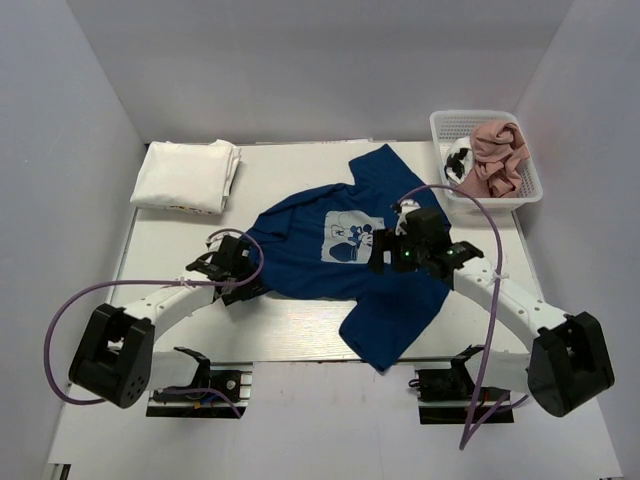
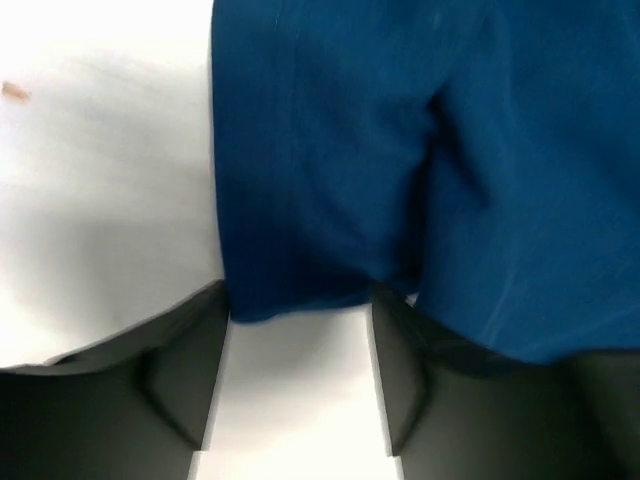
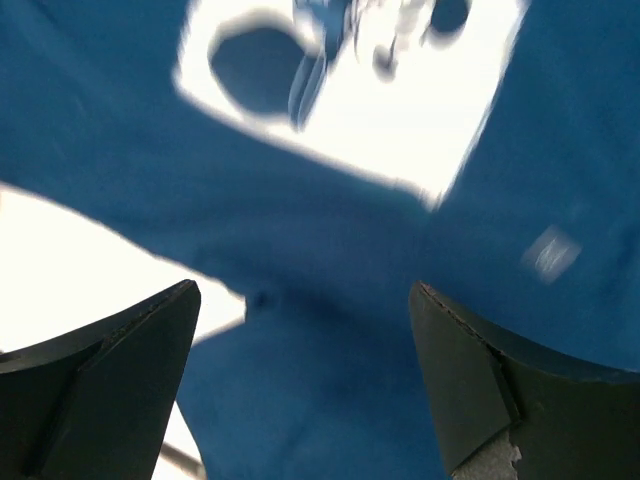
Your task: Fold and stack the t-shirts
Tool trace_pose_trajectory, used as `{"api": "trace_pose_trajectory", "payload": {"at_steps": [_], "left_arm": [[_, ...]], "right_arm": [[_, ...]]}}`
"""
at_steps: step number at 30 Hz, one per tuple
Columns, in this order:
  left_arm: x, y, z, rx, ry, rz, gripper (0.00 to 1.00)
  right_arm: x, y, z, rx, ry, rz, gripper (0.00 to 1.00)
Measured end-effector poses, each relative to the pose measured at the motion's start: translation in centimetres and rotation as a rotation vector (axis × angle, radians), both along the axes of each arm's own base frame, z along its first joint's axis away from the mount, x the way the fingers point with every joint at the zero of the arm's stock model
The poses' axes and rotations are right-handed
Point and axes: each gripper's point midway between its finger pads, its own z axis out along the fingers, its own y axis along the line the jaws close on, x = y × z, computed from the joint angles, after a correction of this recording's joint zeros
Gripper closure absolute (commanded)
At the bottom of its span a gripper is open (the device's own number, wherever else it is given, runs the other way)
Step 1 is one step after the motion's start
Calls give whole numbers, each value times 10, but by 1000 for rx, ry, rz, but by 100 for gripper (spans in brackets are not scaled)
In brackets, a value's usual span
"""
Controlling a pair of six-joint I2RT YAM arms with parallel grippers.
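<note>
A navy blue t-shirt (image 1: 300, 255) with a pale square cartoon print (image 1: 345, 238) lies spread and skewed in the middle of the table. My left gripper (image 1: 248, 270) is open at the shirt's left edge. In the left wrist view the navy hem (image 2: 300, 290) lies between the open fingers (image 2: 190, 370). My right gripper (image 1: 387, 256) is open and empty just above the shirt, right of the print. In the right wrist view it (image 3: 300, 295) hovers over navy cloth (image 3: 330, 400) below the print (image 3: 400, 110). A folded white t-shirt (image 1: 188, 175) lies at the back left. A dusty pink t-shirt (image 1: 498, 155) is crumpled in the basket.
The white plastic mesh basket (image 1: 480, 124) stands at the back right, with a white, black-marked cloth (image 1: 458, 160) beside the pink shirt. Grey walls close the table on three sides. Purple cables loop from both arms.
</note>
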Motion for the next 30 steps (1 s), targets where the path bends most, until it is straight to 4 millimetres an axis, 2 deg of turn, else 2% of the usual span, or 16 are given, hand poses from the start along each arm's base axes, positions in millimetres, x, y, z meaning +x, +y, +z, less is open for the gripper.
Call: {"api": "trace_pose_trajectory", "payload": {"at_steps": [1, 3, 4, 5, 6, 9, 13, 15, 19, 22, 23, 24, 25, 26, 30], "left_arm": [[3, -1, 0, -3, -10, 4, 47], [8, -1, -3, -2, -18, 13, 60], [11, -1, -3, -2, -26, 16, 83], [13, -2, -4, -5, -30, 25, 94], [14, -1, -6, -2, -34, 29, 100], [17, -1, -4, -1, -43, 36, 100], [6, 11, 2, 35, -26, 76, 100], [0, 19, 18, 38, -57, 117, 100], [-11, 33, 64, -11, -160, 242, 100], [-29, 41, 75, -35, -153, 314, 100], [-37, 43, 75, -37, -136, 334, 91], [-45, 45, 74, -40, -116, 350, 36], [-52, 46, 72, -39, -96, 357, 6], [-57, 46, 71, -43, -79, 366, 0], [-67, 54, 68, -1, -27, 406, 0]], "right_arm": [[-9, 1, -6, -17, 18, 10, 10], [-26, 0, -17, -60, 67, 28, 10], [-34, 1, -21, -80, 83, 41, 10], [-42, 1, -24, -102, 95, 52, 10], [-52, 2, -26, -120, 110, 64, 10], [-82, 6, -31, -181, 154, 106, 10], [-125, 7, -43, -263, 246, 151, 10], [-141, 7, -47, -292, 283, 162, 10], [-166, 4, -60, -339, 353, 163, 10], [-173, -7, -65, -382, 376, 121, 10], [-169, -9, -65, -391, 362, 95, 10], [-165, -11, -65, -398, 349, 70, 10], [-161, -13, -63, -406, 332, 44, 10], [-155, -14, -61, -409, 314, 16, 10], [-130, -8, -45, -391, 231, -50, 10]]}}
